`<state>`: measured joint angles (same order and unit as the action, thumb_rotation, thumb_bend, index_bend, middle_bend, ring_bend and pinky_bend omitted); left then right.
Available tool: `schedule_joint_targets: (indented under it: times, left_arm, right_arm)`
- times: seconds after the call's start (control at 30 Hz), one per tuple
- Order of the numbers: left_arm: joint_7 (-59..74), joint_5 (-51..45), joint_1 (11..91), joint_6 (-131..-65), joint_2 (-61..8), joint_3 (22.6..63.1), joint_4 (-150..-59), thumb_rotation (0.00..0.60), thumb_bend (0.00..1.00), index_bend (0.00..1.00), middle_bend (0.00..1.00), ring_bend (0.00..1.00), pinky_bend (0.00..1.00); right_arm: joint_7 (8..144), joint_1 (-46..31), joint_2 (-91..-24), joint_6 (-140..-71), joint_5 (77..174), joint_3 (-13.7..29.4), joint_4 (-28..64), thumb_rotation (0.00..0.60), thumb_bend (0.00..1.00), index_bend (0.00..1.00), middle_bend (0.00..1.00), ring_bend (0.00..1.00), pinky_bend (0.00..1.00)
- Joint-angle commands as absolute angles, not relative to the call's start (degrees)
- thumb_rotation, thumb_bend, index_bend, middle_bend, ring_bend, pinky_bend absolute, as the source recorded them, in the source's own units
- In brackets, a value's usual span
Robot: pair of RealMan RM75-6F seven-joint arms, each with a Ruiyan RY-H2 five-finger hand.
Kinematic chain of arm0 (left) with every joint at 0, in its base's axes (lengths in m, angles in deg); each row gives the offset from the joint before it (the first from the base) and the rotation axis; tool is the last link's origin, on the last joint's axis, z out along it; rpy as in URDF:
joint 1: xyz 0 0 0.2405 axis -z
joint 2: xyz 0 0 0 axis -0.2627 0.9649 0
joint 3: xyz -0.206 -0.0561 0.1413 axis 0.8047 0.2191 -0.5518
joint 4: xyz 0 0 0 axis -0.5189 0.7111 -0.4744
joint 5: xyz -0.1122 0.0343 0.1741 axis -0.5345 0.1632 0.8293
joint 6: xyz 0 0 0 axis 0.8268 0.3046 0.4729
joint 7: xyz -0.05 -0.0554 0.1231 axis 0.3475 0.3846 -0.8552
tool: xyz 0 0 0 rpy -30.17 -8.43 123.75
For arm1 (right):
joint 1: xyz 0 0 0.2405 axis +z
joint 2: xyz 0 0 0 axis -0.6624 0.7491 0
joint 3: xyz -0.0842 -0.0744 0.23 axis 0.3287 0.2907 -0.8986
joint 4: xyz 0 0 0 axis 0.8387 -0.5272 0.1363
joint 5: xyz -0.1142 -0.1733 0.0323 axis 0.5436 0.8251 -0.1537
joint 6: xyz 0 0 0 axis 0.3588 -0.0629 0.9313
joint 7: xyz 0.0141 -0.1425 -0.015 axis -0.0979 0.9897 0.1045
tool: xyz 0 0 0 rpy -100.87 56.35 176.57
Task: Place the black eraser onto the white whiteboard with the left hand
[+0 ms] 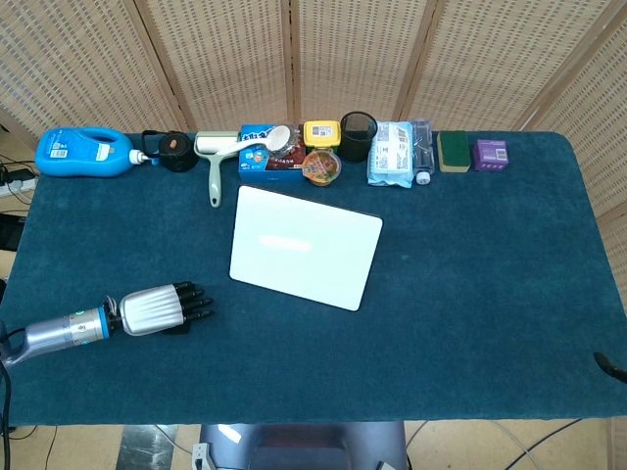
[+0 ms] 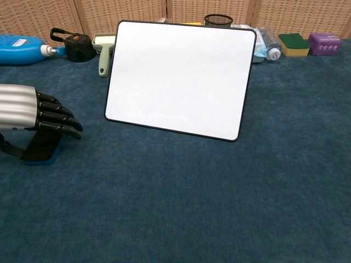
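Observation:
The black eraser (image 2: 41, 149) with a blue base lies flat on the blue cloth, left of the white whiteboard (image 2: 178, 76). My left hand (image 2: 33, 112) is directly over it, with its fingers (image 2: 61, 121) stretched out toward the board and covering the eraser's far half. The thumb reaches down at the eraser's left side; contact is unclear. In the head view the left hand (image 1: 162, 307) hides nearly all of the eraser, and the whiteboard (image 1: 306, 247) lies less than half a hand's length to its right. Only a dark tip of my right hand (image 1: 611, 366) shows at the right edge.
Along the table's back edge stand a blue detergent bottle (image 1: 83, 152), a lint roller (image 1: 214, 162), a snack box (image 1: 269, 157), a black mesh cup (image 1: 358, 135), a tissue pack (image 1: 397, 152), a green sponge (image 1: 453, 150) and a purple box (image 1: 490, 154).

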<state>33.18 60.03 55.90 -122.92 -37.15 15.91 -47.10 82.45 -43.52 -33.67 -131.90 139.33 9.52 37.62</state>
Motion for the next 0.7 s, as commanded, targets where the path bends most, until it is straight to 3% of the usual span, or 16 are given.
schedule_joint_targets:
  times: [0.03,0.33,0.7]
  left_arm:
    - [33.3,59.5,56.1,-122.1,-37.4,15.4,-47.3,0.600,0.18,0.20,0.21,0.22,0.32]
    - [34.2,58.3,56.8,-120.5,-38.8,13.8,-46.8,0.600,0.19,0.25,0.25,0.23,0.33]
    - [32.8,55.6,55.5,-125.9,-40.0,14.1,-44.8,0.600,0.22,0.59,0.52,0.47,0.48]
  right_arm:
    - [82.3,-43.5,-33.6,-131.9,139.3,9.5,37.7,0.600,0.00,0.10,0.12,0.13,0.13]
    - [81.6,-43.6,-33.4,-131.4,139.2,9.7,37.8,0.600,0.00,0.10,0.12,0.13,0.13]
    - [81.3,-43.5,-33.4,-131.3,139.6,9.9,37.8,0.600,0.00,0.10,0.12,0.13,0.13]
